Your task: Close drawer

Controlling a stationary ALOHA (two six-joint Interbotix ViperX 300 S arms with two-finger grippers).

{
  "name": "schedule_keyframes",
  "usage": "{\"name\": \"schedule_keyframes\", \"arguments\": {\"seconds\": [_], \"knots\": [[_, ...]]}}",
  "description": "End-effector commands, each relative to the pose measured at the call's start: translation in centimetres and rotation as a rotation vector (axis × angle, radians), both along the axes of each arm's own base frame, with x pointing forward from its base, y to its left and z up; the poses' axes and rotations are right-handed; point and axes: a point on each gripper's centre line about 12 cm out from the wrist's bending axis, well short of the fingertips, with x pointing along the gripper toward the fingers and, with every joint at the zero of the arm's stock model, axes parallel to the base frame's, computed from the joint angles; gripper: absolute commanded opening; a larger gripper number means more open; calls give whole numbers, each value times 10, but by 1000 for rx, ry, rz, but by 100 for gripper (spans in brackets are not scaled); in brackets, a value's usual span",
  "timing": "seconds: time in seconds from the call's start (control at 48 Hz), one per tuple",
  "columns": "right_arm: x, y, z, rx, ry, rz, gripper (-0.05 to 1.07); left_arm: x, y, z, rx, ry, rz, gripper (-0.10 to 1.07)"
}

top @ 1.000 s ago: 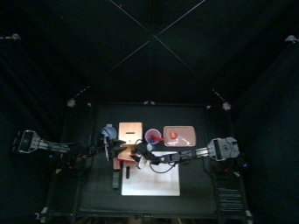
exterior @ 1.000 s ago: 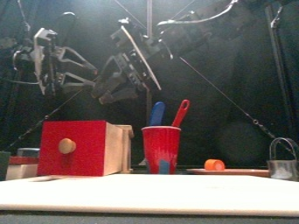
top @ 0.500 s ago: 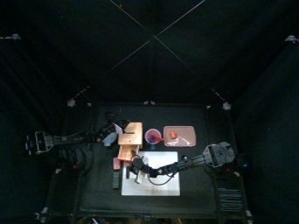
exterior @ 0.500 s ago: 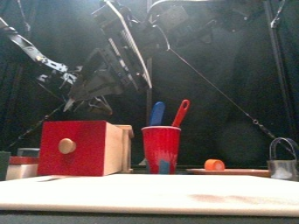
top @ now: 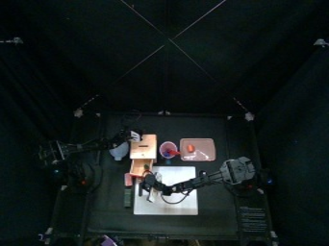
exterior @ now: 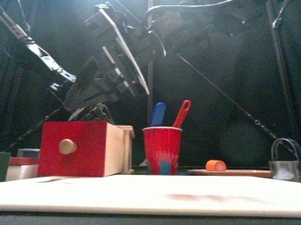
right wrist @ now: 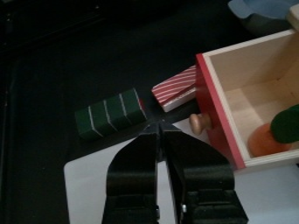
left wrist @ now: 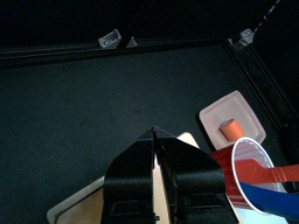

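Now: right gripper (right wrist: 158, 129) jaws together, empty, tips well above the knob (right wrist: 201, 121).
Drawer (right wrist: 251, 87) stands pulled out of beige box (left wrist: 76, 206); likely light, stiff, free-sliding, so push flat on red front (right wrist: 219, 107), no grasp. Left gripper (left wrist: 156, 133) jaws together above box.

No text, label, brand, number or sign can be read anywhere in these views. A pale sticker (top: 252, 222) sits on the table's front corner in the top view, well away from both tools, but whatever is printed on it is too small to make out.
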Motion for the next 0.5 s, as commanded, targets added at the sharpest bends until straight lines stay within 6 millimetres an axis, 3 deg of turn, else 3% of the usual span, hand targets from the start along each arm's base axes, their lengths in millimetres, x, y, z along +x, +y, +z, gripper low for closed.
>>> {"name": "schedule_keyframes", "arguments": {"seconds": [0.0, 0.208, 0.479], "knots": [[6, -2, 17, 9, -42, -7, 35, 1, 7, 6, -4, -25, 27, 39], [8, -9, 14, 27, -34, -34, 35, -7, 14, 0, -91, -39, 97, 39], [7, -32, 11, 15, -26, -121, 35, -8, 10, -10, -150, 6, 67, 39]]}}
